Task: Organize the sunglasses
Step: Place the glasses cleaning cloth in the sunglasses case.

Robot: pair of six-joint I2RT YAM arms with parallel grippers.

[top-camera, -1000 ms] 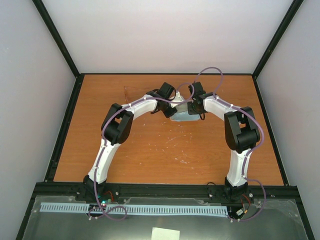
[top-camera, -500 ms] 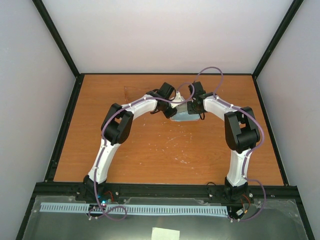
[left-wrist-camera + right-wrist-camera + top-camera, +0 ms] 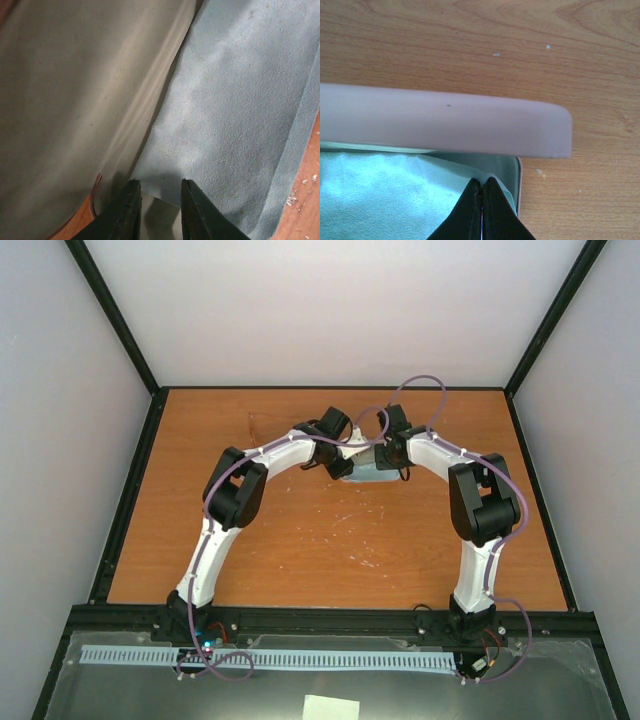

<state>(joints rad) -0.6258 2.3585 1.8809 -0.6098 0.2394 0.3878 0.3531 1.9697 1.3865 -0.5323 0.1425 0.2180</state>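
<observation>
No sunglasses are made out in the top view, only a faint mark on the tabletop (image 3: pixel 330 540) near the far edge, left of centre, apart from both arms. The pink case (image 3: pixel 445 125) is seen open at the far middle of the table, with the blue-grey cloth (image 3: pixel 240 100) spread inside it. The right gripper (image 3: pixel 481 184) is seen with fingers pressed together, the cloth's edge apparently nipped between them at the case's right end, just under the raised lid. The left gripper (image 3: pixel 160 186) is held low over the cloth with a narrow gap between its fingers and nothing clearly gripped. An orange sliver is seen beside the left finger; whether it is table or something else cannot be told. The step in hand is judged to be handling the cloth in the case before the glasses are dealt with. To do it well, only the cloth should be pinched, not the case lining. Any pull should be made slowly and low so the case is not dragged or tipped shut. The left fingers could be used to steady the case wall. The lid should be left clear.
</observation>
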